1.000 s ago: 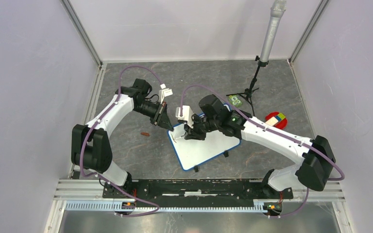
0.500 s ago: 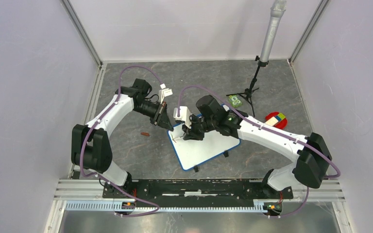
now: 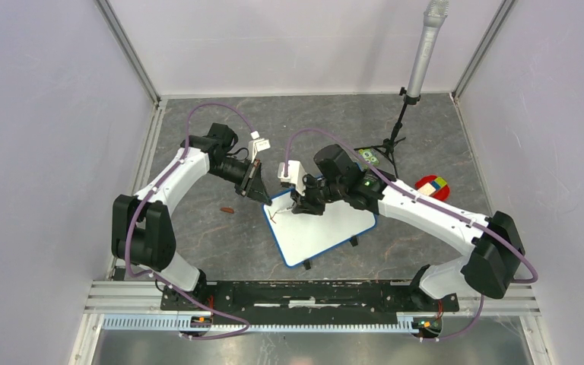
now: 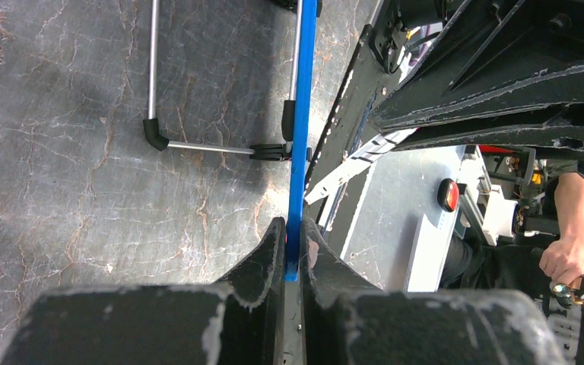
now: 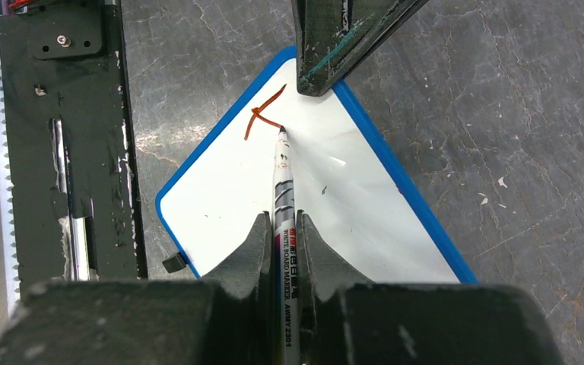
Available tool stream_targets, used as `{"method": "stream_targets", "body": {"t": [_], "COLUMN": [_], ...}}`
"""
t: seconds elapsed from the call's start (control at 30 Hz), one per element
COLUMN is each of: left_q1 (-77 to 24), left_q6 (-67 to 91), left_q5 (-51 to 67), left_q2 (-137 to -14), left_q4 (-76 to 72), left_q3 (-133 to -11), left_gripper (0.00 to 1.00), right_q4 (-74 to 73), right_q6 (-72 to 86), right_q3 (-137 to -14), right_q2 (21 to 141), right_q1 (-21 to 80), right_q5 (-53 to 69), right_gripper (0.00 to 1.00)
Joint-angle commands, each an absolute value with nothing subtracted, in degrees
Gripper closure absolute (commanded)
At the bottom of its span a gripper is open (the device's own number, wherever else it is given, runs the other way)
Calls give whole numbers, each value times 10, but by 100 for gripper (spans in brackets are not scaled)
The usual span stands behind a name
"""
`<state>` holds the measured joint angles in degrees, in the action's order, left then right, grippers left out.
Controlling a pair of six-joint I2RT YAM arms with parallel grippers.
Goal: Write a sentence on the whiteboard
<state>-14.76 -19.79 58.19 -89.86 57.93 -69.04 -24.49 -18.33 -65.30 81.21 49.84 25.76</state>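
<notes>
This is a robotics lab test cell. Pale lavender walls (image 3: 38, 152) in aluminium framing (image 3: 128, 53) box in a grey marble-patterned tabletop (image 3: 198, 236). Two white-and-black robot arms (image 3: 171, 173) are bolted to a slotted metal rail (image 3: 312, 293) and trail purple cables (image 3: 213, 108). A microphone (image 3: 428, 46) stands on a tripod, and a person's hand (image 4: 561, 258) shows beyond the rig.

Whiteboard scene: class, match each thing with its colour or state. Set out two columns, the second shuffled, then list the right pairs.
1 marker
2 whiteboard
3 strokes
4 table

A reddish-brown
B clamped at its blue edge by the left gripper
C held in the right gripper
D grey, marbled

Pairs: 1-C, 2-B, 3-A, 4-D
</notes>
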Motion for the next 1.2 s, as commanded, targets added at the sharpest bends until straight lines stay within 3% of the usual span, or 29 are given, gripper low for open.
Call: {"method": "stream_targets", "body": {"t": [0.0,0.53,1.17], "left_q1": [-150,-150,-150], "left_q6": [-208,-207,-210], "left_q5": [582,584,585], "left_q2": [-885,-887,-889], "left_q4": [581,581,581], "left_q3": [-695,-698,-697], "left_gripper": [98,98,97], "right_q4": [-244,-222,-219], "right_q6": [-192,-187,-166], "right_q3": [-667,-689,-590], "right_q2": [798,812,781], "right_q1": [496,496,507], "right_q5": [250,235,273], "right_gripper": [100,100,100]}}
